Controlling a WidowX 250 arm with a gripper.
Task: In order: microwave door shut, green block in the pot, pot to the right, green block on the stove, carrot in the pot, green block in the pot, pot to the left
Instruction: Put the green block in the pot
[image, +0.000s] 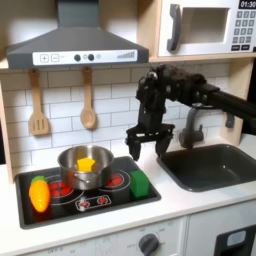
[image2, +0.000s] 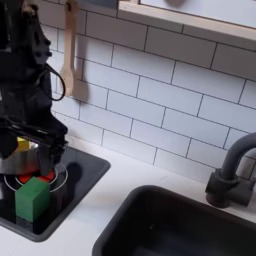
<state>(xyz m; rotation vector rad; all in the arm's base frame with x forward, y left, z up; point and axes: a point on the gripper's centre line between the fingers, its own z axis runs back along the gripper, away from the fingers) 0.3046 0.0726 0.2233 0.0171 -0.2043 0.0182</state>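
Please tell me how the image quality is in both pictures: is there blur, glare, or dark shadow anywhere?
In the first exterior view, everything is softly blurred at low resolution; the pot shows bright reflections, and shadow sits under the hood. In the second exterior view, the end effector is dark with little detail, the green block is slightly blurred, and the tiles are in shadow toward the top.

microwave door (image: 204, 27): cut by the first exterior view's top edge
pot (image2: 22, 150): partly hidden behind the gripper (image2: 30, 150) in the second exterior view
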